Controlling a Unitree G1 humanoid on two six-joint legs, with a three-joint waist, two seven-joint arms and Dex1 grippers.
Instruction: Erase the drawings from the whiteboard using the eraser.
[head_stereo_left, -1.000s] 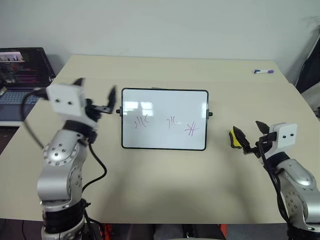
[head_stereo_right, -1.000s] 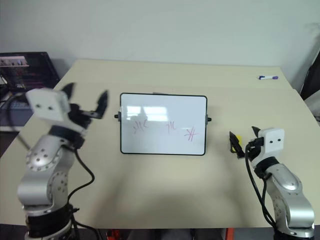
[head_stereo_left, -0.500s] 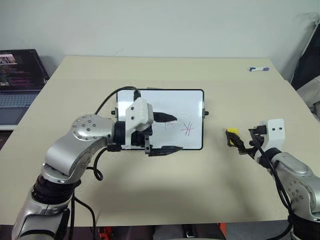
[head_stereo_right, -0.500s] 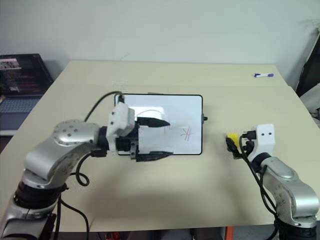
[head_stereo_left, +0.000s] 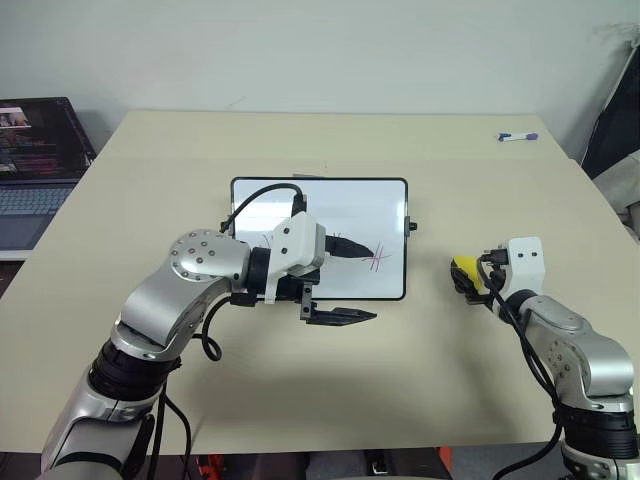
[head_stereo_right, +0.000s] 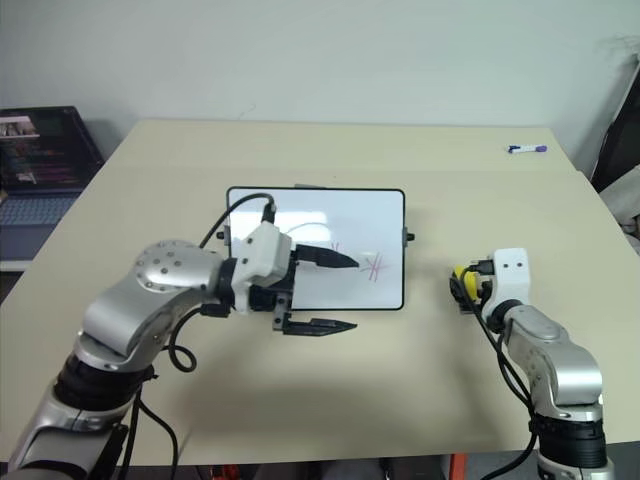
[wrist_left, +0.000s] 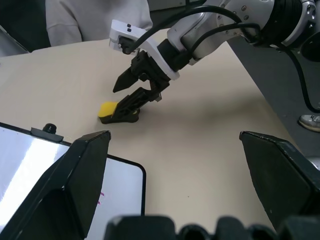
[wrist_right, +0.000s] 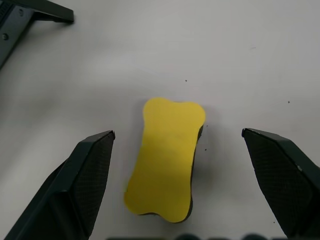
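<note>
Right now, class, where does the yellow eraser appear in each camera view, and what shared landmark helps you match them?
Left eye view: eraser on the table, right of the whiteboard, at the right claw.
Right eye view: eraser, same spot.
Left wrist view: eraser at the right claw's fingertips.
Right wrist view: eraser between the open fingers.
Shared landmark: the whiteboard's black-framed edge in the eye and left wrist views.

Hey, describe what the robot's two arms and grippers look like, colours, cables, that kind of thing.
Both arms are rounded silver-grey metal shells with black joints and loose black cables looping along them. Each wrist carries a white boxy camera block. The left gripper and the right gripper each have two black, tapered, pointed fingers with a textured inner face.
</note>
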